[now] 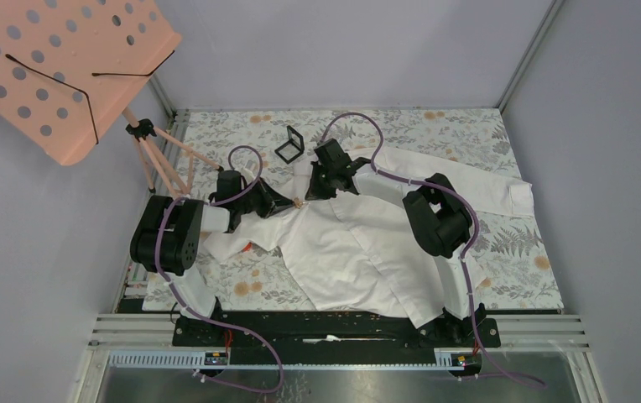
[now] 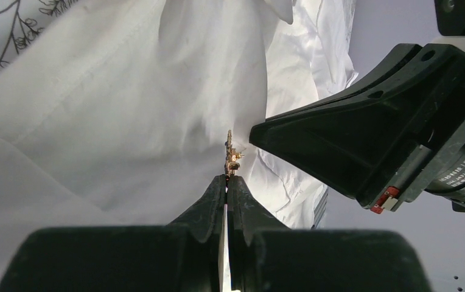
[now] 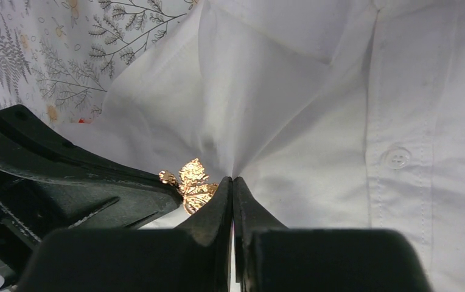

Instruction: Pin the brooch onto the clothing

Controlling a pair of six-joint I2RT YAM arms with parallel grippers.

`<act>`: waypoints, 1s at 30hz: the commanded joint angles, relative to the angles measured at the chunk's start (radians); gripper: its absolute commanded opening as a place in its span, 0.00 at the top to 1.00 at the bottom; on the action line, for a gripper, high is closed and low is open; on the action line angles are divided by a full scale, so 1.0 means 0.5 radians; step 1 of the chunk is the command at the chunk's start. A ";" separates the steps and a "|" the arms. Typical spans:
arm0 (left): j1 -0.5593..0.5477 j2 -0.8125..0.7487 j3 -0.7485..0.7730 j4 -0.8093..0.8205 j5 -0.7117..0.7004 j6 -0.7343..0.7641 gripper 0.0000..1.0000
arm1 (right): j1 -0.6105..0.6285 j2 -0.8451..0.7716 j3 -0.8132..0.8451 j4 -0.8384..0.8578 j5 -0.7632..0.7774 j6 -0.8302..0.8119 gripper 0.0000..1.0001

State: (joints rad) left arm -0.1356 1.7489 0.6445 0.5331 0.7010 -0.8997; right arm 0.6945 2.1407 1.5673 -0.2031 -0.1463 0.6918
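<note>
Fingers are pressed together on both arms: left gripper on the brooch, right gripper on a pinch of shirt.
I clamp the golden brooch by its lower edge, so it stands edge-on above my left tips, right against the white cloth and not far from the buttoned front. My right tips nip a fold just beside it, creases fanning out from them. I judge the brooch light, thin, rigid and slippery, so I should grip its rim firmly and spare the fine parts. The cloth is thin and limp, so I must hold it taut or it will yield.
</note>
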 commanded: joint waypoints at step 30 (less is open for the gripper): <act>-0.054 0.008 0.064 0.158 0.083 -0.028 1.00 | -0.076 -0.219 -0.185 -0.043 0.130 -0.114 0.48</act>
State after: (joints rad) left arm -0.1585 1.7573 0.6483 0.5568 0.7094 -0.9215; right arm 0.6704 2.0743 1.5089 -0.2230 -0.1162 0.6476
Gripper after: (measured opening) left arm 0.020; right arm 0.509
